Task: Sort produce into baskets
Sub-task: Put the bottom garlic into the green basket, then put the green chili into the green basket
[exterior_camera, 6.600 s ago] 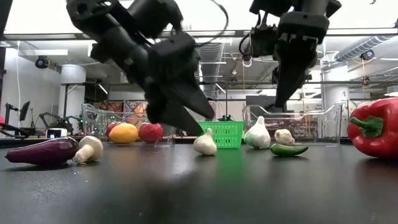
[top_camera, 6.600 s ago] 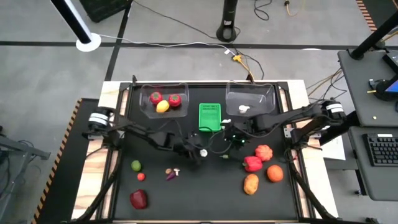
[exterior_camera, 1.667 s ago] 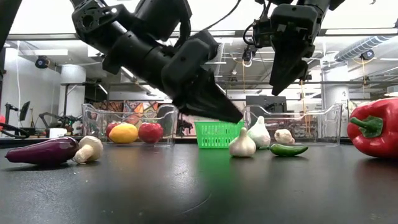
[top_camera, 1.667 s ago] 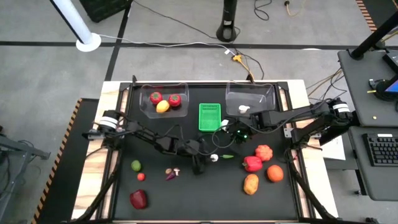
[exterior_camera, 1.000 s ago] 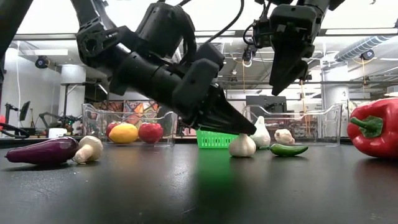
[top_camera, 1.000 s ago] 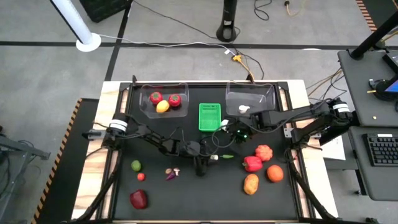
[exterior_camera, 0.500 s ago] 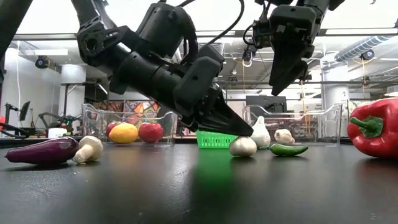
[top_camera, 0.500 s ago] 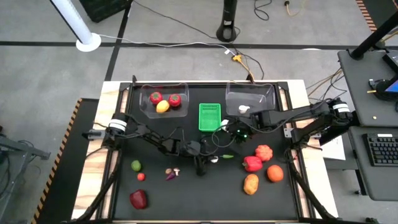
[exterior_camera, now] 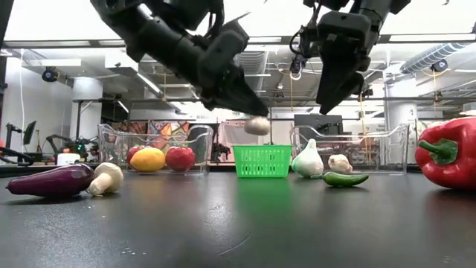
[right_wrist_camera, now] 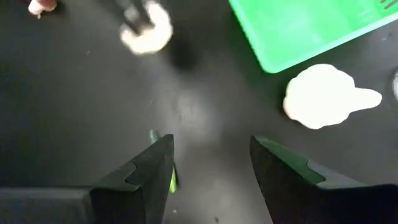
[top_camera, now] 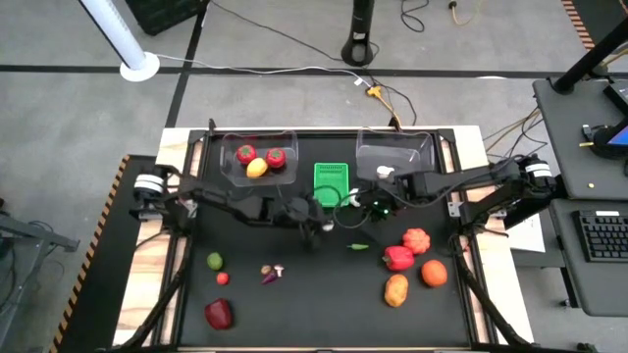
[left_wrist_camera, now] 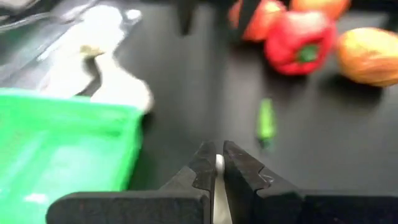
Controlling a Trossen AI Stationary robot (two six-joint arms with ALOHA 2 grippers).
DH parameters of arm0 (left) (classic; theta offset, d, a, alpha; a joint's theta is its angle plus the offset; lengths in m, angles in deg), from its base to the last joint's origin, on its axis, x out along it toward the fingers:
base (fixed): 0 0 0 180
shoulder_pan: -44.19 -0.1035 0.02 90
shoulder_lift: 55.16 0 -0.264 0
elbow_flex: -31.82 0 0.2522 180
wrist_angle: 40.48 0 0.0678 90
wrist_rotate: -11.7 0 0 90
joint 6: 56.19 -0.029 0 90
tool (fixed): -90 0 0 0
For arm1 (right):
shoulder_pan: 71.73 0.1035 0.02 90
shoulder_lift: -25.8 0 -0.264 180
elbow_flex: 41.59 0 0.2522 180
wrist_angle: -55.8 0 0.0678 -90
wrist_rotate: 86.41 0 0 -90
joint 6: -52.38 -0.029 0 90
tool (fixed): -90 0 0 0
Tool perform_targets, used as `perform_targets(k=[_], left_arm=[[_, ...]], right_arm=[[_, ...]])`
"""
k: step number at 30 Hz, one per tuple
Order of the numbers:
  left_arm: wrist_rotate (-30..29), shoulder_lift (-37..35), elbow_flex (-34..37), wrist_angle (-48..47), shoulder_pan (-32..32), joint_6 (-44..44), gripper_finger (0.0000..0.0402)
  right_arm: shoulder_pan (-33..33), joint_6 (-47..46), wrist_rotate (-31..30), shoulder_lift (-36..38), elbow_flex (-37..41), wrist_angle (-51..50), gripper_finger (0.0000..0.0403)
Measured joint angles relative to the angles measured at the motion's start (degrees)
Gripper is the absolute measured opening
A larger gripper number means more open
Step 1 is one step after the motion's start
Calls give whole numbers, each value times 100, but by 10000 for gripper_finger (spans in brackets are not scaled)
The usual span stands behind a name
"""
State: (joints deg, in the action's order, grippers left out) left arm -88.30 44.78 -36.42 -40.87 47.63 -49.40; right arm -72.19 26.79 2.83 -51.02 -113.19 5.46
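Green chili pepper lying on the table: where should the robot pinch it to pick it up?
Best across the middle, coming straight down from above. The green chili pepper lies flat on the black table and is long and thin, so the fingers should probably close across its narrow width, not along its length. The open right pincer hovers nearest to it.

The left pincer (exterior_camera: 253, 112) has lifted the garlic (exterior_camera: 257, 125) off the table.

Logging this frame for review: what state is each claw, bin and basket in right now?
Left claw: shut on garlic bulb, lifted off the table.
Right claw: open, empty.
Left clear bin: holds three pieces.
Right clear bin: holds one white piece.
Green basket: empty.
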Motion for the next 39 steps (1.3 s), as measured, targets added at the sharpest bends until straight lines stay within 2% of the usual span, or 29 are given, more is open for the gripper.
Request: perform_targets(k=[7,15,23,29,34,39], left_arm=[[-371,-51,-200,13,-798,-99,1],[-266,442,-921,-306,-1272,-271,14],[-296,716,-1638,-1405,-1308,-215,67],[-297,696,-1968,-2044,-1310,-216,85],[-292,439,-2063,-2286,-1246,185,88],[-258,-96,-1956,-2473,-1000,587,89]], right_arm=[[-192,-42,-95,0,0,220,203],[-200,-274,-92,2,0,295,203],[-196,-456,-27,35,0,151,203],[-193,-460,188,42,0,-109,203],[-154,-345,571,59,0,-137,203],[133,-12,630,59,0,-131,203]])
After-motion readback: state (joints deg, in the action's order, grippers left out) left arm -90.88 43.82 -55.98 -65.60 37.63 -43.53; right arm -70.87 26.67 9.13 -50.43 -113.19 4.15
